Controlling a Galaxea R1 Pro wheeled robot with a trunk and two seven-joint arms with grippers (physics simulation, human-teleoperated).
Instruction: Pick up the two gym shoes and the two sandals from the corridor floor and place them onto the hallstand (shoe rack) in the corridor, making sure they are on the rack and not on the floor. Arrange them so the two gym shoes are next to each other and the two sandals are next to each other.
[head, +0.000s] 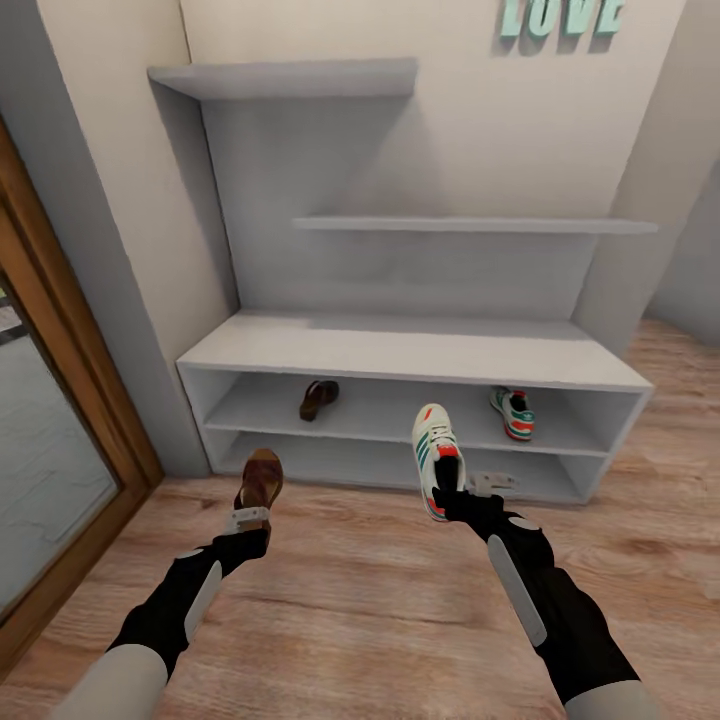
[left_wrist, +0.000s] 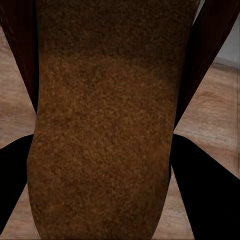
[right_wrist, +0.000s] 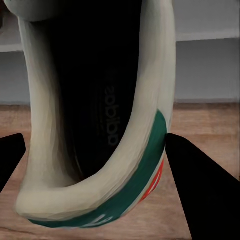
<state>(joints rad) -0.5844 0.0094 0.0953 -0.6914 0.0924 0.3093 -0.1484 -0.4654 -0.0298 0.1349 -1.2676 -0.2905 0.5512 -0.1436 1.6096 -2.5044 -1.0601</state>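
Pale grey-white, the hallstand (head: 400, 350) stands against the cream wall as a low bench with two long open shelf bays and two stepped wall shelves above it; raised teal letters (head: 560, 15) on the wall over it read "LOVE", cut off by the frame's top edge. Light brown wood-plank laminate, the corridor floor (head: 350, 590) spreads in front of it, with a wooden door frame (head: 70, 400) at the left. In the upper bay one brown leather slip-on sandal (head: 318, 399) lies toward the left, and one white lace-up gym shoe with green stripes and a red-orange heel patch (head: 513, 413) lies toward the right, well apart from each other, each with its long axis running roughly front to back. The right gripper (head: 447, 497) is clamped on the heel end of the second white gym shoe (head: 436, 453), held above the floor in front of the rack, toe pointing up and toward the shelves; in the right wrist view its dark insole (right_wrist: 107, 100) carries the word "adidas" along its length. The left gripper (head: 250, 519) grips the heel end of the second brown sandal (head: 261, 479), which likewise points away from the robot toward the lower bay; the left wrist view shows its tan insole (left_wrist: 105, 130) between the black fingers (left_wrist: 207, 195).
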